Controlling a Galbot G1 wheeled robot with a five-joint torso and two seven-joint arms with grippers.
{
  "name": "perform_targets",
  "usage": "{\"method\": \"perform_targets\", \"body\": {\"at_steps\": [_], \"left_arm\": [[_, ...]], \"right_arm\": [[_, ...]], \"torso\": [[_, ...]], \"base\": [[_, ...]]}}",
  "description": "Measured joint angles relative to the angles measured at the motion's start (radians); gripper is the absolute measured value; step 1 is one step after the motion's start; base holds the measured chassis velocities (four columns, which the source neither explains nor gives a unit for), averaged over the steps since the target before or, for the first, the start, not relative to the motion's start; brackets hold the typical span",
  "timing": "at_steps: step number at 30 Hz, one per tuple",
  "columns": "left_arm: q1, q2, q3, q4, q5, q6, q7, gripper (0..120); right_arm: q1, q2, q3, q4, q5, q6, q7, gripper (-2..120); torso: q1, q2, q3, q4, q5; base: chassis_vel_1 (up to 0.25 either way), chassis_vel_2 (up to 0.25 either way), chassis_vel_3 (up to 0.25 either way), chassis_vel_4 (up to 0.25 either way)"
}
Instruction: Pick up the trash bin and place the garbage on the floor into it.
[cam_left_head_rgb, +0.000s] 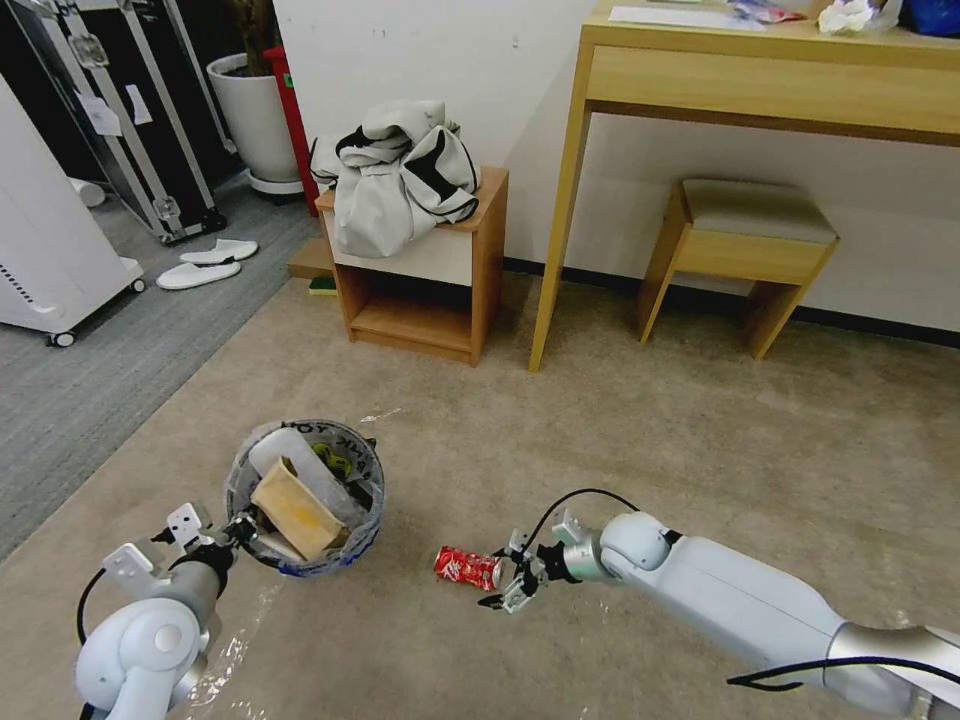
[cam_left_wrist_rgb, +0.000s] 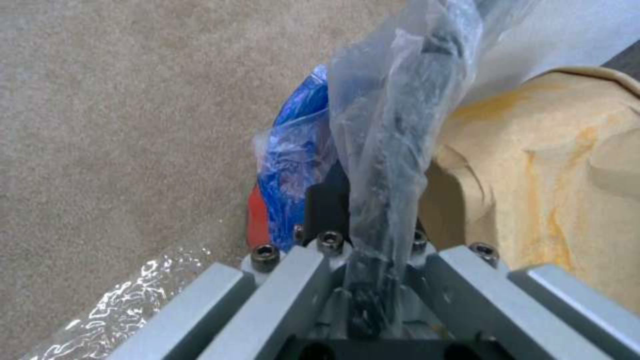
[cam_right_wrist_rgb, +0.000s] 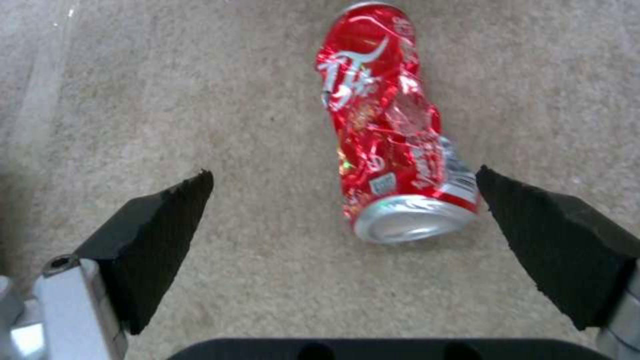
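Note:
In the head view the trash bin (cam_left_head_rgb: 366, 497), lined with a clear bag, hangs just above the carpet at the lower left. My left gripper (cam_left_head_rgb: 240, 530) is shut on its near rim; the left wrist view shows its fingers (cam_left_wrist_rgb: 327, 205) clamped over the bagged rim (cam_left_wrist_rgb: 387, 150), with the blue band (cam_left_wrist_rgb: 293, 145) beside them. Inside the bin lie a brown cardboard scrap (cam_left_head_rgb: 297, 508) (cam_left_wrist_rgb: 553, 175) and a white slipper (cam_left_head_rgb: 300, 462). A crushed red soda can (cam_left_head_rgb: 468, 567) (cam_right_wrist_rgb: 390, 135) lies on the floor. My right gripper (cam_left_head_rgb: 510, 587) (cam_right_wrist_rgb: 343, 174) is open just behind the can's end, not touching it.
A wooden nightstand (cam_left_head_rgb: 430, 300) piled with clothes, a desk (cam_left_head_rgb: 760, 75) and a stool (cam_left_head_rgb: 745, 250) stand along the far wall. Grey flooring at left holds a pair of white slippers (cam_left_head_rgb: 205, 262) and a white planter pot (cam_left_head_rgb: 255, 115). Shiny tape (cam_left_head_rgb: 230, 640) marks the carpet.

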Motion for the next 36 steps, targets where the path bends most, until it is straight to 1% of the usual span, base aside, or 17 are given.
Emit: {"method": "perform_targets", "body": {"at_steps": [6,14,20,25,32,36], "left_arm": [[0.000,-0.004,0.013,0.003,0.010,-0.004,0.003,0],[-0.002,-0.005,0.021,0.003,0.014,-0.004,0.003,0],[-0.006,-0.010,0.023,0.005,0.015,-0.004,0.003,0],[-0.006,-0.017,0.024,0.015,0.019,-0.008,0.009,0],[-0.007,-0.017,0.022,0.021,0.020,-0.012,0.014,0],[-0.003,-0.020,0.021,0.024,0.021,-0.017,0.020,0]], "right_arm": [[0.007,0.025,0.021,-0.078,-0.014,0.024,-0.022,100],[0.029,0.094,0.015,-0.181,-0.037,0.051,-0.054,100],[0.036,0.129,0.005,-0.216,-0.052,0.063,-0.066,100],[0.050,0.181,0.000,-0.261,-0.066,0.075,-0.074,100],[0.055,0.205,-0.010,-0.277,-0.067,0.078,-0.076,100],[0.059,0.266,-0.009,-0.353,-0.092,0.100,-0.088,100]], "torso": [[0.000,0.000,0.000,-0.0001,0.0000],[0.000,0.000,0.000,0.0001,0.0000],[0.000,0.000,0.000,0.0000,0.0000],[0.000,0.000,0.000,0.0001,-0.0001],[0.000,0.000,0.000,-0.0002,-0.0003],[0.000,0.000,0.000,0.0002,-0.0001]], "base": [[0.000,0.000,0.000,0.000],[0.000,0.000,0.000,0.000],[0.000,0.000,0.000,0.000],[0.000,0.000,0.000,0.000],[0.000,0.000,0.000,0.000],[0.000,0.000,0.000,0.000]]}}
